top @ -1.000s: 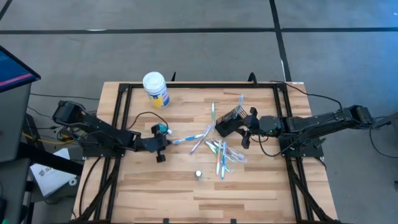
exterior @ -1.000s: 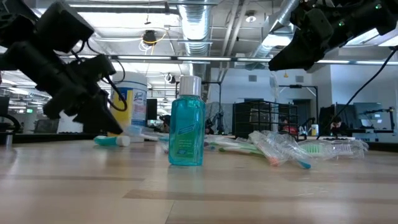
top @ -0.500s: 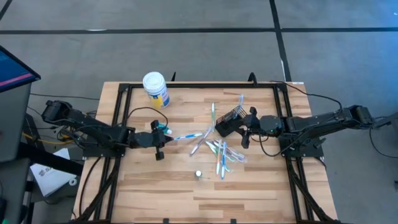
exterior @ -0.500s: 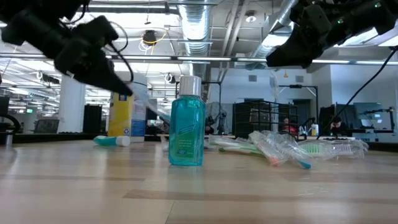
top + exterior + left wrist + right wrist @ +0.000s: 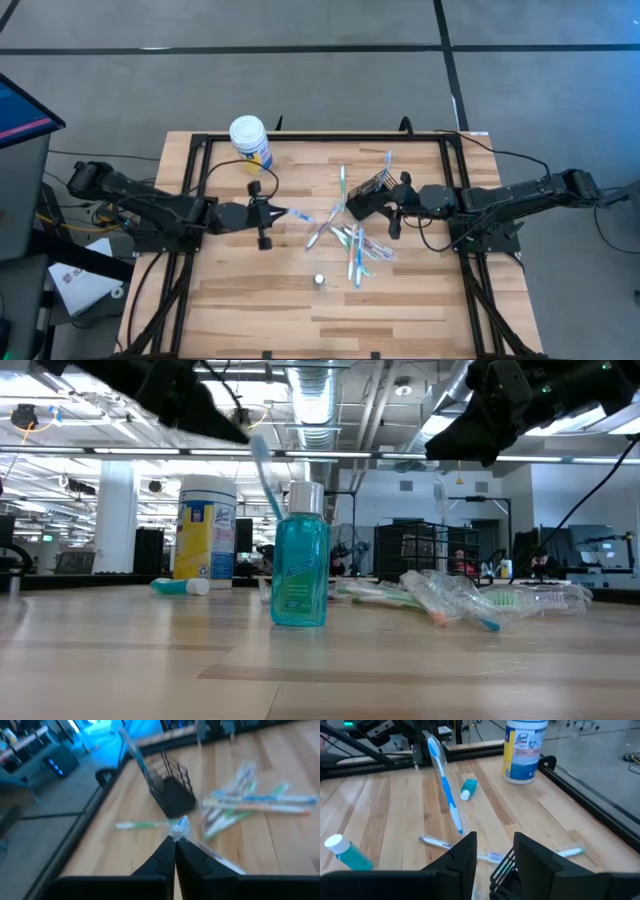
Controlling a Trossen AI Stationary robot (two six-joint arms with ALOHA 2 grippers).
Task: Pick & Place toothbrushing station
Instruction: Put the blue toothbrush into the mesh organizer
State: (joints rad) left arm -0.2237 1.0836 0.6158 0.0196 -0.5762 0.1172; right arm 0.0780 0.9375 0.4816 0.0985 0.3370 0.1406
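Observation:
My left gripper hangs shut above the table's left middle, holding a blue toothbrush, which the right wrist view also shows. At centre right, my right gripper hangs part open above the small black wire-mesh holder. Several wrapped toothbrushes lie in a loose pile on the wood just near of the holder. Two more lie to the left of it. The small teal tube lies on its side on the table below the left gripper. My left gripper pinches one end of the blue toothbrush between its two shut fingers, coming level from the table's left. The brush sticks out past the fingertips toward the right, sloping down, clear of the table. My right gripper hangs above the mesh holder on the side toward the table's right, with wire showing between its two fingers. The fingers come from the table's right, slanting slightly down. The holder sits tilted. The fingers are clear of it.
A white-lidded yellow-and-blue jar stands at the far left. A teal bottle with a silver cap stands near the table's front middle. Black frame rails run along the table's left, right and far sides.
My left gripper has risen, shut on the blue toothbrush, and has tipped closer to level. The brush lay on the table a second ago. It is now lifted clear, its free end pointing down and to the right. The right gripper and holder have kept still.

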